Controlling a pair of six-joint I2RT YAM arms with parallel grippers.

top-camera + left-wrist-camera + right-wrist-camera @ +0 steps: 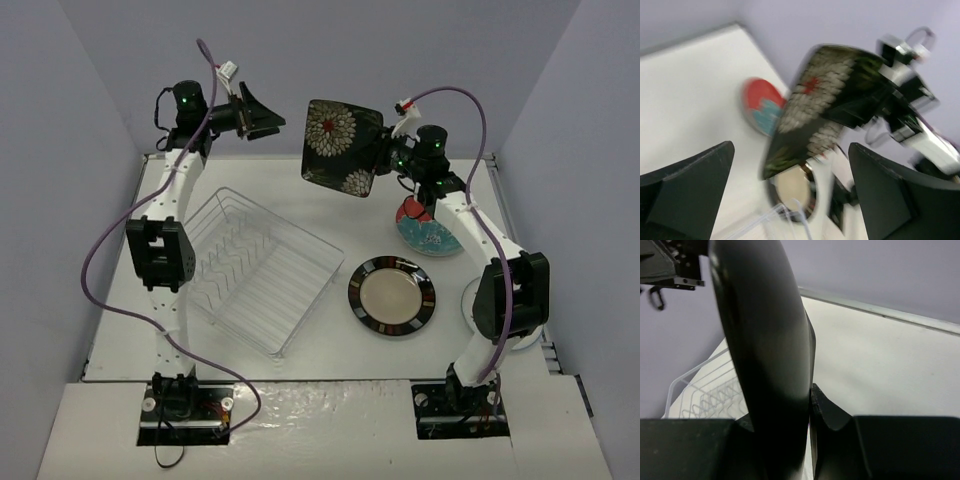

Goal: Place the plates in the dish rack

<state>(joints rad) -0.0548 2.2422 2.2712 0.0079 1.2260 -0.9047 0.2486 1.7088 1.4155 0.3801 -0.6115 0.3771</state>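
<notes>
Square black floral plate (343, 147) hangs near upright, pinched by right end effector (387, 156), likely to suit silver wire dish rack (285, 222) tines; left end effector (262, 113) stands spread.

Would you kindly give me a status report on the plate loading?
Left gripper open, empty. Right gripper shut on black plate, held aloft. Rack empty, nothing blocking it.

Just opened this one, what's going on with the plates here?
The right end effector is shut on the edge of the square black floral plate, holding it in the air over the back of the table. The left end effector hangs open beside it, gripping nothing. The dish rack holds no plates yet. The beige striped plate and red-and-teal plate lie on the table.
</notes>
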